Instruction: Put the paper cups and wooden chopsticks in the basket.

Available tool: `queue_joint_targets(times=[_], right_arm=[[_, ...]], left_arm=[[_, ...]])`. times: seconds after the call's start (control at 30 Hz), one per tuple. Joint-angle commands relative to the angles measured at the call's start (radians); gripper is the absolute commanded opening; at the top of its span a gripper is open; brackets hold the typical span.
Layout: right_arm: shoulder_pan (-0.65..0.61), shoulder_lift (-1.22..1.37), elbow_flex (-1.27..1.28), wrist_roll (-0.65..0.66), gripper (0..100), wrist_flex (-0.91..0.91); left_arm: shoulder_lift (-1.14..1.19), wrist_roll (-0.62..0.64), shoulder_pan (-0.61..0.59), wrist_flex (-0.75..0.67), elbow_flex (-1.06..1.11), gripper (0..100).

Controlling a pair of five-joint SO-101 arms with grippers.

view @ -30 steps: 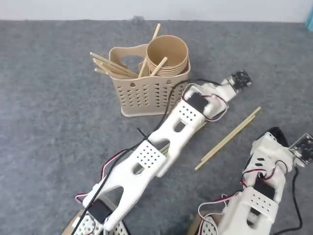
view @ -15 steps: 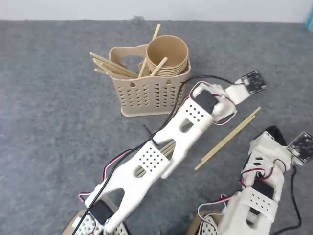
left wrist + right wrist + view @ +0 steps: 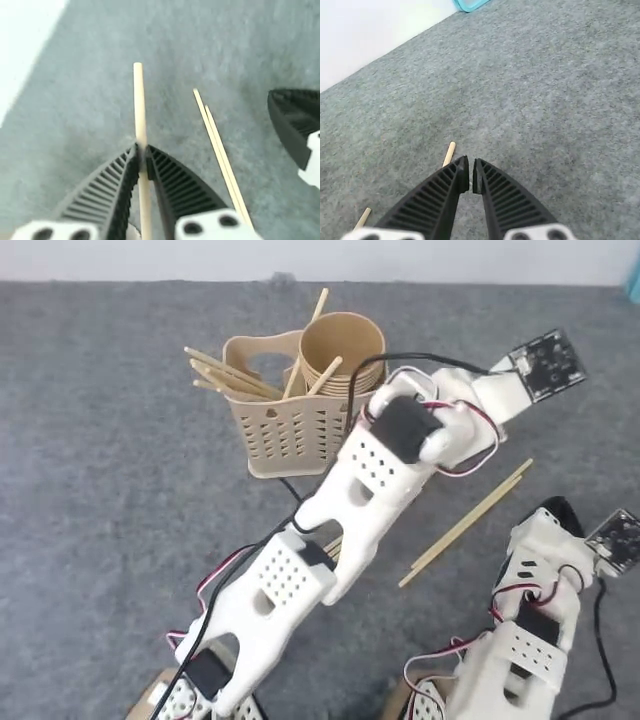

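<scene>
The left gripper (image 3: pixel 142 149) was clamped on one chopstick (image 3: pixel 138 100), held above the carpet (image 3: pixel 120 490) near the basket (image 3: pixel 290 440) holding the cups (image 3: pixel 350 375). It ought to carry the stick over the basket and tip it steeply before releasing. A pair (image 3: pixel 465 523) lay on the carpet. The right gripper (image 3: pixel 470 167) was closed on nothing.
</scene>
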Motion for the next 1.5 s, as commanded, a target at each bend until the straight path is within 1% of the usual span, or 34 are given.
queue_joint_targets(times=[0.0, 0.13, 0.23, 0.33, 0.43, 0.57, 0.67, 0.73, 0.8, 0.93, 1.07, 1.17, 1.3, 1.37, 1.47], right_arm=[[-0.01, -0.01, 0.02, 0.0, 4.2, -0.025], [-0.01, -0.01, 0.018, 0.0, 4.2, -0.025], [-0.01, -0.01, 0.018, 0.0, 4.2, -0.025], [-0.01, -0.008, 0.017, 0.0, 4.2, -0.025], [-0.01, -0.004, 0.015, 0.0, 4.2, -0.025], [-0.01, -0.004, 0.014, 0.0, 4.2, -0.025], [-0.01, -0.004, 0.014, 0.0, 4.2, -0.025], [-0.01, -0.002, 0.014, 0.0, 4.2, -0.025], [-0.012, -0.002, 0.015, 0.0, 4.2, -0.025], [-0.027, -0.004, 0.021, 0.002, 4.2, -0.025], [-0.03, -0.002, 0.021, 0.002, 4.2, -0.019], [-0.025, -0.002, 0.021, 0.002, 4.2, -0.015], [-0.024, -0.008, 0.023, 0.002, 4.2, 0.015], [-0.024, -0.005, 0.023, 0.002, 4.2, 0.013], [-0.024, -0.004, 0.023, 0.002, 4.2, 0.013]], left_arm=[[-0.118, 0.032, 0.005, 0.035, -0.03, 1], [-0.166, 0.135, 0.005, 0.037, -0.028, 1], [-0.213, 0.149, 0.0, 0.037, -0.024, 1], [-0.298, 0.149, -0.002, 0.037, 0.028, 1], [-0.427, 0.15, 0.002, 0.037, 0.14, 1], [-0.646, 0.15, 0.003, 0.034, 0.358, 1], [-0.79, 0.15, -0.014, 0.029, 0.476, 1], [-0.865, 0.149, -0.063, 0.011, 0.496, 1], [-0.927, 0.149, -0.132, -0.041, 0.496, 1], [-1.0, 0.149, -0.284, -0.193, 0.503, 1], [-0.991, 0.149, -0.416, -0.361, 0.504, 1], [-0.959, 0.149, -0.482, -0.422, 0.504, 1], [-0.899, 0.163, -0.516, -0.422, 0.503, 1], [-0.895, 0.245, -0.537, -0.373, 0.492, 1], [-0.941, 0.381, -0.552, -0.262, 0.45, 1]])
